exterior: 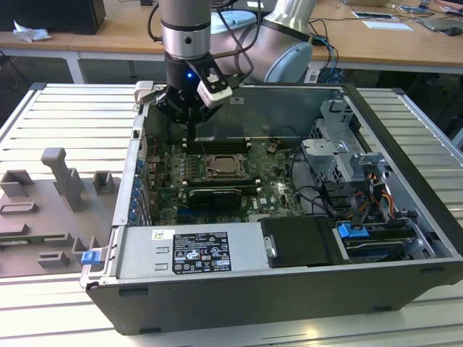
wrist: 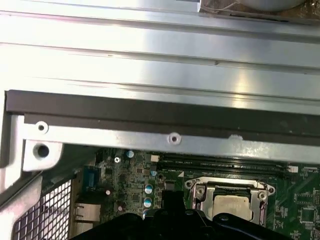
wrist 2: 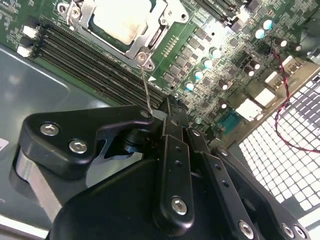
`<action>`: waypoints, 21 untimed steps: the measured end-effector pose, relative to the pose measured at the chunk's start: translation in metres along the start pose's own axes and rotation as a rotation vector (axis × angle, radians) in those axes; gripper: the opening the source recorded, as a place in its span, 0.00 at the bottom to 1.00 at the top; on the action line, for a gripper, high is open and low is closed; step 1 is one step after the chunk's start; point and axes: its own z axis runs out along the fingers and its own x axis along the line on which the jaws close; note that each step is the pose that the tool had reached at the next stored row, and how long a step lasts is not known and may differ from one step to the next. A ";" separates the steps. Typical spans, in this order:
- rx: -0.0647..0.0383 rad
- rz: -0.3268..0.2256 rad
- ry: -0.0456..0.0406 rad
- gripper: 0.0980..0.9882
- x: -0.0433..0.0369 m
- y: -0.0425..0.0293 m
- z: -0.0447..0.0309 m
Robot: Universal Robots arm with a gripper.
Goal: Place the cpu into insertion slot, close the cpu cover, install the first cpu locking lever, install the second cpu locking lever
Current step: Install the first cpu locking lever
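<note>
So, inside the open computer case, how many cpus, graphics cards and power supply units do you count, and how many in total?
cpu: 1
graphics card: 1
power supply unit: 1
Total: 3

What carries my work: a ribbed metal table point(exterior: 65, 116).
On it lie the open computer case point(exterior: 289, 289) and, at the exterior view's left, a grey fixture plate point(exterior: 43, 217) just beside it.
</note>
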 end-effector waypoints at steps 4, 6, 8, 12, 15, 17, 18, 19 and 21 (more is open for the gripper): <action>0.000 0.000 0.0001 0.01 -0.0013 0.0008 0.0004; 0.000 0.000 0.0000 0.01 -0.0032 0.0007 0.0008; 0.000 0.000 0.0000 0.01 -0.0050 0.0006 0.0010; 0.001 0.000 0.0001 0.01 -0.0117 0.0001 0.0013; 0.002 0.000 0.0001 0.01 -0.0165 -0.0003 0.0015; 0.003 0.000 0.0002 0.01 -0.0199 -0.0005 0.0016; 0.003 0.000 0.0003 0.01 -0.0230 -0.0008 0.0017; 0.005 0.000 0.0004 0.01 -0.0265 -0.0011 0.0018; 0.006 0.000 0.0004 0.01 -0.0310 -0.0014 0.0020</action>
